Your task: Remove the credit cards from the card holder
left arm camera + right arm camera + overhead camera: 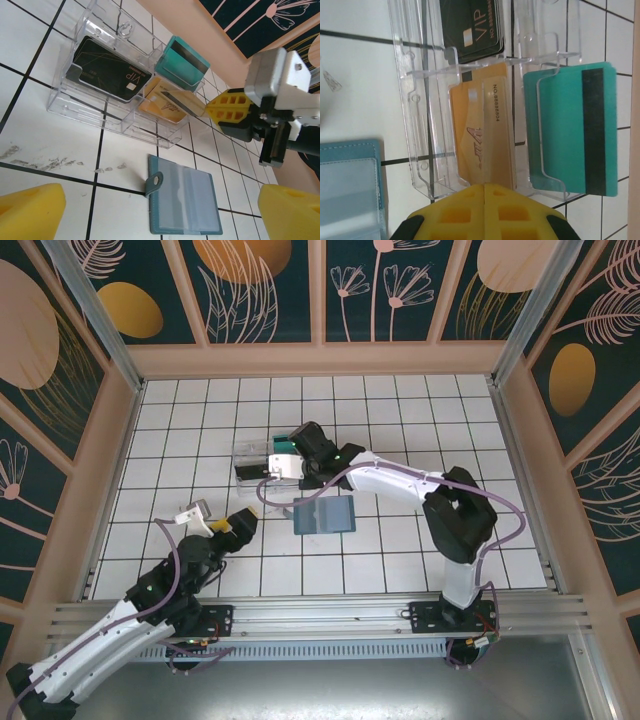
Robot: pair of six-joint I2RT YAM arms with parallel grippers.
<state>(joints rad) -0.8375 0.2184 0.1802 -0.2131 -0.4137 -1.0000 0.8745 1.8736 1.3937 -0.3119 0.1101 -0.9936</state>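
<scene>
Left arm (110,625) sits nearest, low at the front-left edge. Left jaws stand wide apart over bare tiles, near the card holder (323,514) on its left side. Worktop (420,570) is white tile with dark grout, with some grey scuff marks (50,162) in the left wrist view. Right arm (455,520) reaches from front-right across to the clear box (250,455) just left of centre. Right jaws are closed on the near end of the orange-tan card (487,135), which slants down into one of the box's compartments. Clear box lies flat on the worktop just beyond the card holder, not touching it. Card holder lies open and flat between the two arms, slate-blue, clear pockets up. Black card (107,72), "VIP" print, lies in the box's large compartment. Teal card (570,130), with a dark stripe along one long side, stands in the compartment beside the orange-tan one. Snap tab (155,183) sticks out from one edge of the card holder.
</scene>
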